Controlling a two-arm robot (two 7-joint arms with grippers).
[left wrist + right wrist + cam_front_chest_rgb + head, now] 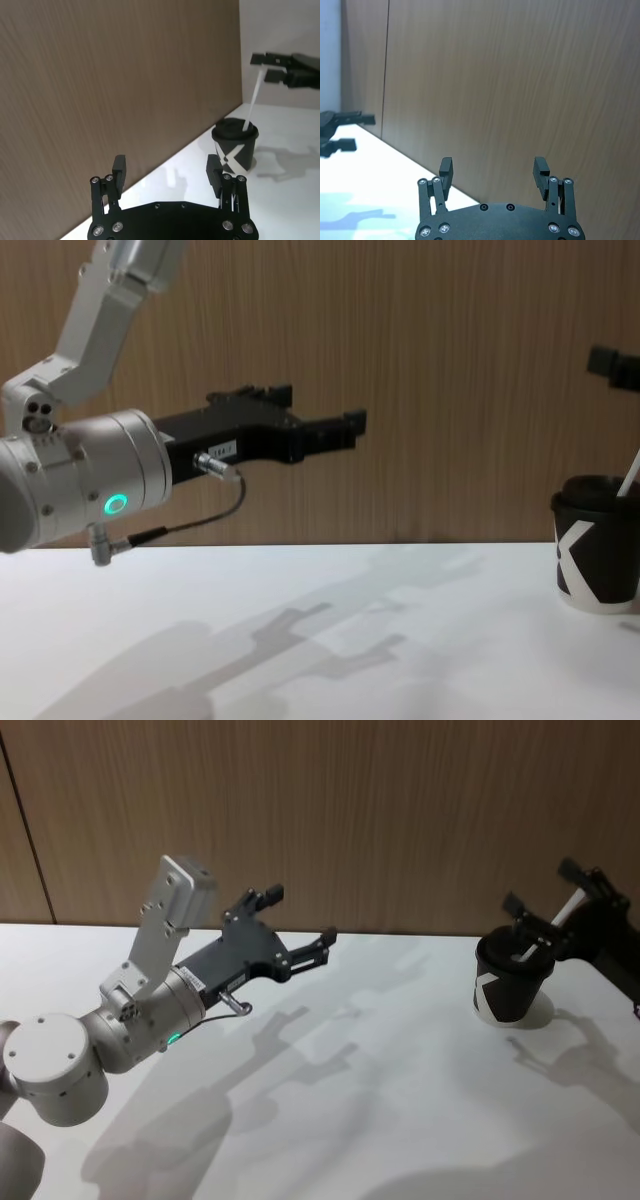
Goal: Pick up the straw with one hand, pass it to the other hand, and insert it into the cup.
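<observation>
Straw (548, 929) in cup (511, 982) (tilted), wood wall (400, 810) behind

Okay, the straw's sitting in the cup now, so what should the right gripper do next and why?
Probably lift the right gripper straight up and back from the cup. The straw already leans in the cup's opening, and in the left wrist view the gripper's fingers stand apart around its top end. The left gripper hangs open well off to the side.

A white table (350, 1120) carries the black cup (511, 985).
</observation>
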